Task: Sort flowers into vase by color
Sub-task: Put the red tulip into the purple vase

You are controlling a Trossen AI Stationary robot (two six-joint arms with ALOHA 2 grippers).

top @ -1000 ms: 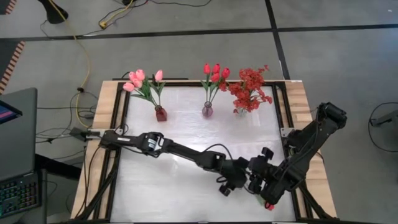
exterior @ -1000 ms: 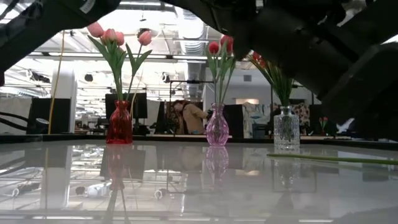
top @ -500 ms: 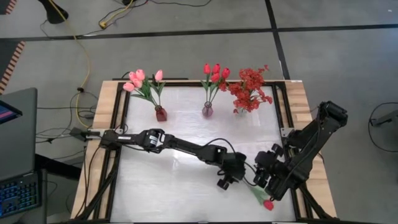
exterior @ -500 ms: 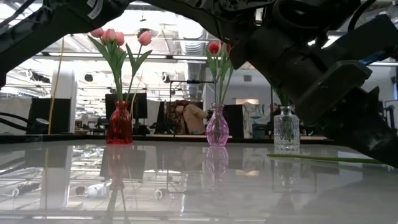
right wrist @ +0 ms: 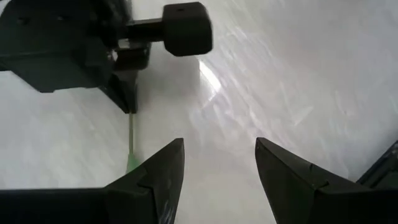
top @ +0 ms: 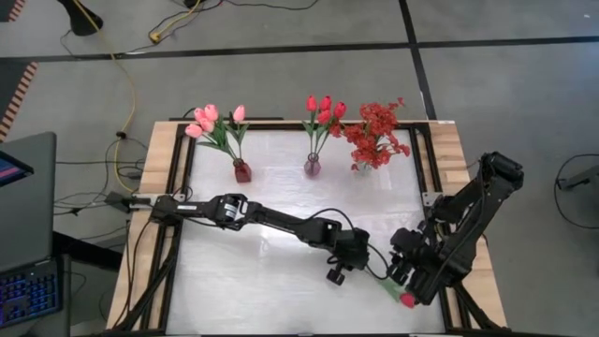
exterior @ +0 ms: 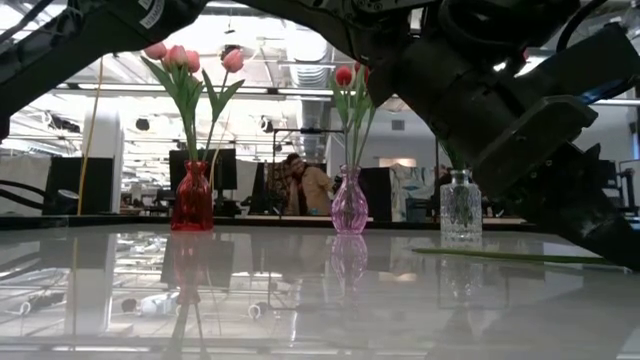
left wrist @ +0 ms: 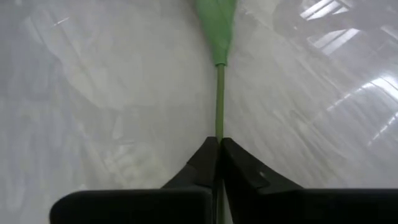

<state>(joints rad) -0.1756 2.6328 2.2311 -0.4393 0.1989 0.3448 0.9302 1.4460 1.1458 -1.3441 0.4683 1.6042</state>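
White glossy surface (top: 281,197) carries the work, with an office room visible beyond it in the low view. Nearest the front edge lies a red tulip on a long thin green stem (top: 393,292), its bloom by the right front corner. The left gripper (top: 339,273) reaches across to it, jaws pinched shut on the stem, as the left wrist view confirms (left wrist: 219,93). The right gripper (top: 404,267) sits just beside the flower with its jaws standing wide apart and nothing between them. At the far edge stand three vases: a red glass vase (top: 242,170) holding pale pink tulips (top: 211,122), a pink glass vase (top: 312,166) holding red tulips (top: 324,109), and a clear glass vase (top: 361,165) holding a spray of small red blossoms (top: 376,133). Judged step: pickup of the last loose flower. The next move would call for lifting the stem clear, turning it upright and carrying it to the pink glass vase, matching red to red.
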